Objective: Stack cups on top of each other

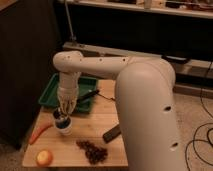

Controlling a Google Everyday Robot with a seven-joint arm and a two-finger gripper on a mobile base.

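At the lower left of the frame you see a round yellow-orange fruit point(44, 158) lying near the front edge of the wooden table point(92, 122). A little to the right of it, in the lower middle, there is a dark bunch of grapes point(93, 150), and just beyond the grapes a flat black object point(111, 134) lies tilted, partly hidden by the big white arm point(147, 112) that fills the right side of the frame. On the left edge of the table a carrot point(39, 133) lies at an angle, with its thin end pointing to the upper right. Close to the right of the carrot you find the cup point(65, 127), a small pale one standing upright on the table, left of centre. The hand point(63, 113) comes straight down from above and its fingertips are at the rim of this cup; something dark is seen at the top of the cup, but you cannot tell what it is, and you cannot tell whether the hand is open or closed. A second cup cannot be made out separately. Behind the cup, in the middle left, a green tray point(54, 90) sits at the far part of the table, and a dark long tool point(86, 95) lies across it. Further back there is a dark shelf point(150, 30).
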